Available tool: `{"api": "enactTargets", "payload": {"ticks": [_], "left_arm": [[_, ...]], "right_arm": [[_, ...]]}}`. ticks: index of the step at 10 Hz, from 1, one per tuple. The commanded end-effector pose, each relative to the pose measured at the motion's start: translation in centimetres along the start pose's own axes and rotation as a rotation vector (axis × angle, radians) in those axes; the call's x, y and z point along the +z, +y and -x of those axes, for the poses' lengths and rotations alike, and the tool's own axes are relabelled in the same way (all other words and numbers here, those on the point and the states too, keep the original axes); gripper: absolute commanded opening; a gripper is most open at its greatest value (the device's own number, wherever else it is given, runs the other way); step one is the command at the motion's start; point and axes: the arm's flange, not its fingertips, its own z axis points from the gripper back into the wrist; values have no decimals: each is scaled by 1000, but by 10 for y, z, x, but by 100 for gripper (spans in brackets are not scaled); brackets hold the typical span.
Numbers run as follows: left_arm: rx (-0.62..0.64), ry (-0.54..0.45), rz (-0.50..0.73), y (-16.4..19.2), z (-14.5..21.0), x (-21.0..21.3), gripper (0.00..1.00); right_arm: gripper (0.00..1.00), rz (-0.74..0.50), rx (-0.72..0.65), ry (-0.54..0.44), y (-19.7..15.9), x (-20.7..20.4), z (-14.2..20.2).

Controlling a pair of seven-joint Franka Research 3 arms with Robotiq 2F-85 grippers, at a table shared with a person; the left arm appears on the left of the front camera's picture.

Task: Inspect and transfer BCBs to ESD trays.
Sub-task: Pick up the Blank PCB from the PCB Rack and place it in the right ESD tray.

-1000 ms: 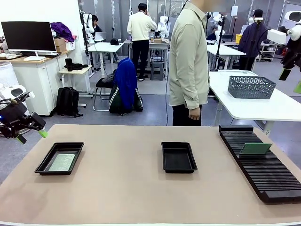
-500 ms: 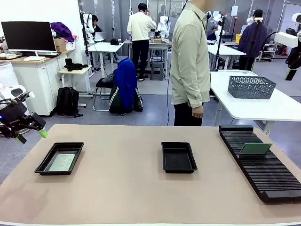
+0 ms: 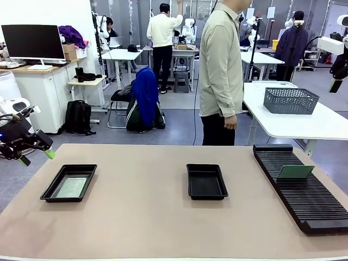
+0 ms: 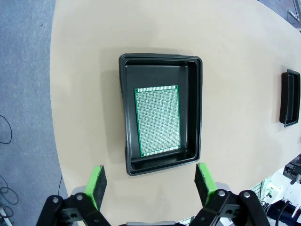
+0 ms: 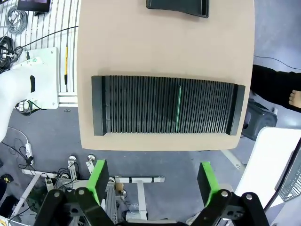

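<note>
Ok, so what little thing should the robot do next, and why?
Probably lower the open right gripper toward the green board standing in the slotted rack. It hangs high above that rack, the middle tray is empty, and the left tray already holds a flat board.

A grey-blue floor (image 3: 174,117) runs back through the workshop, with a white wall (image 3: 81,13) at the far left behind a wooden desk (image 3: 27,69) carrying a monitor (image 3: 32,42). A black backpack (image 3: 79,117) stands beside that desk, and a chair (image 3: 118,99) near the middle is draped in a blue jacket (image 3: 145,95). White tables (image 3: 122,54) stand farther back, and a nearer white table (image 3: 304,124) on the right bears a grey mesh basket (image 3: 290,100); the purple heap (image 3: 70,35) by the wall is perhaps clothing.
</note>
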Motion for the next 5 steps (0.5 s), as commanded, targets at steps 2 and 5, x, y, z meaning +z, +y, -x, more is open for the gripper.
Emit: {"api": "enactTargets", "payload": {"ticks": [2,5], "left_arm": [[-1,-9,1,1,-1,-1,100],[-1,-9,1,1,-1,-1,100]], "right_arm": [[100,-5,4,-2,0,-1,-1],[100,0,0,0,0,0,0]]}}
